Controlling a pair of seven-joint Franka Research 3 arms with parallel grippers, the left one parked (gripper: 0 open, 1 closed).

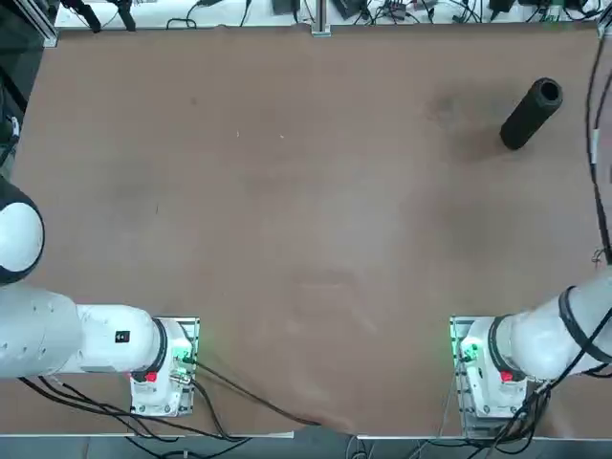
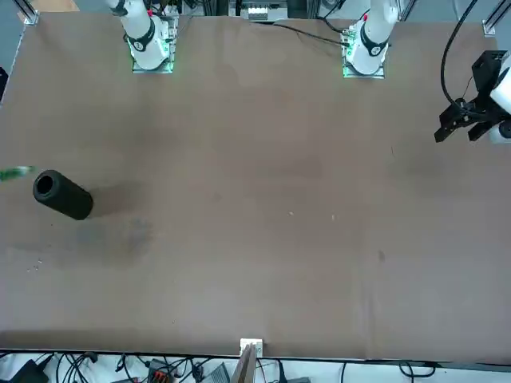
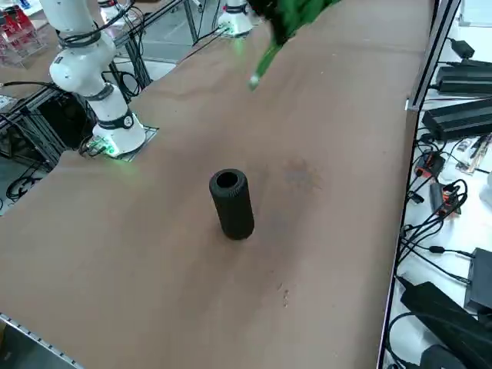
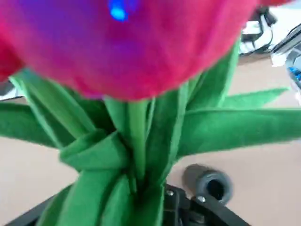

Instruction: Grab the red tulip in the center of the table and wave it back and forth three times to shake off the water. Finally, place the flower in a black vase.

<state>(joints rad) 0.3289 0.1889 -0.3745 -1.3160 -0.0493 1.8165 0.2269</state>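
The red tulip [image 4: 136, 42] fills the right wrist view: big red blooms over green leaves and bunched stems. My right gripper [image 4: 141, 205] is shut on those stems, its black body showing just beneath them. In the right side view only the green leaves and stem end [image 3: 280, 27] hang high above the table [image 1: 287, 239]. A green leaf tip [image 2: 14, 173] also pokes in at the front view's left edge. The black vase [image 1: 532, 113] [image 2: 62, 195] [image 3: 232, 204] stands on the far right part of the table, mouth open, and appears below the flower as a black vase [image 4: 209, 183]. In the top view the gripper is out of frame.
The right arm's base [image 1: 488, 368] with a green light is bolted at the near edge. Cables and black power boxes [image 3: 461, 115] lie off the table's far side. More cables [image 1: 382, 10] run along the far edge.
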